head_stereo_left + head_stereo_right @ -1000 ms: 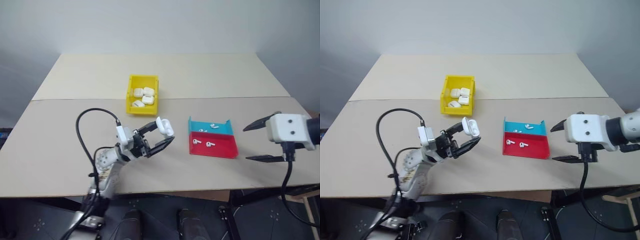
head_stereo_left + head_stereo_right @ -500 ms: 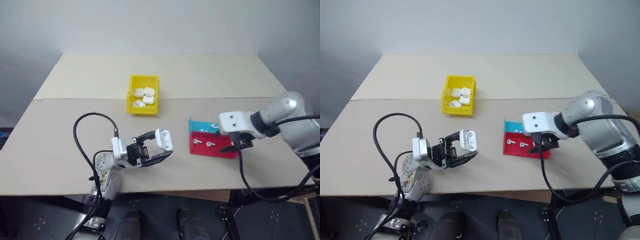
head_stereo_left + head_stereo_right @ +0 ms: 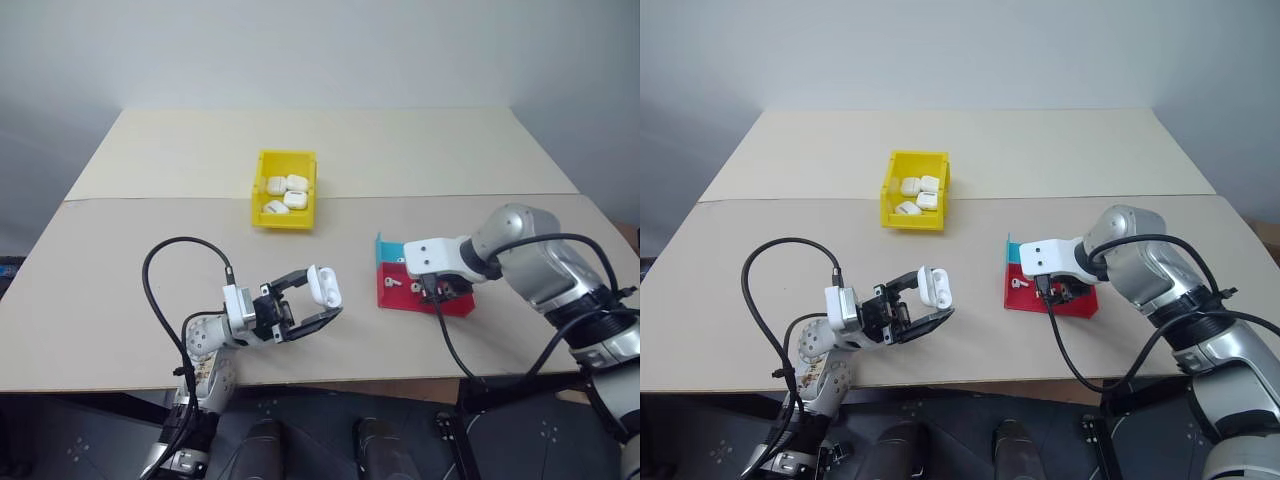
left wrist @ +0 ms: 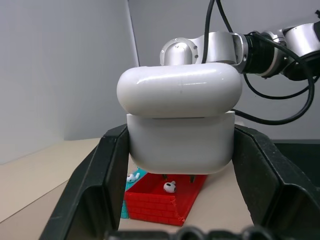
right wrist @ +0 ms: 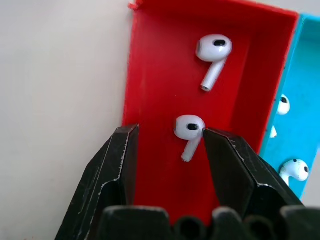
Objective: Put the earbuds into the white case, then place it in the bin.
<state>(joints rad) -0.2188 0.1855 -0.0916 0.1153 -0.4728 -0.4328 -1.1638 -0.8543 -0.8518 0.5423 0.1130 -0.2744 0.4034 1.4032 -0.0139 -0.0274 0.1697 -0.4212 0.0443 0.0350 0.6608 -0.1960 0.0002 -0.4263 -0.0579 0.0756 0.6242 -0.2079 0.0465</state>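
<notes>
over the red half of a shallow red and blue tray (image 3: 428,297), on the right of a beige table (image 3: 400,150), the right gripper (image 5: 167,150) is pointed steeply down with its two black fingers parted. between those fingers, in the right wrist view, one of the earbuds (image 5: 189,131) is seen lying on the red floor; it is close against one finger (image 5: 230,160), though whether they touch cannot be told, and well clear of the other finger, so it is not yet gripped. a second earbud (image 5: 213,52) is seen farther along the same red compartment, and more earbuds (image 5: 294,170) are seen in the blue compartment beside it. nearer the front edge of the table, on the left, the white case (image 3: 324,285) is held off the surface by the left gripper (image 3: 312,302), which is clenched on the case's lower body. in the left wrist view the case (image 4: 180,122) is seen pinched between the two fingers, with its rounded lid showing a seam above the body. the case is well apart from the tray and from the right gripper. the bin (image 3: 262,166), bright yellow, is set farther back near the middle of the table, well apart from both grippers, and several white cases (image 3: 285,193) are seen lying inside it.
</notes>
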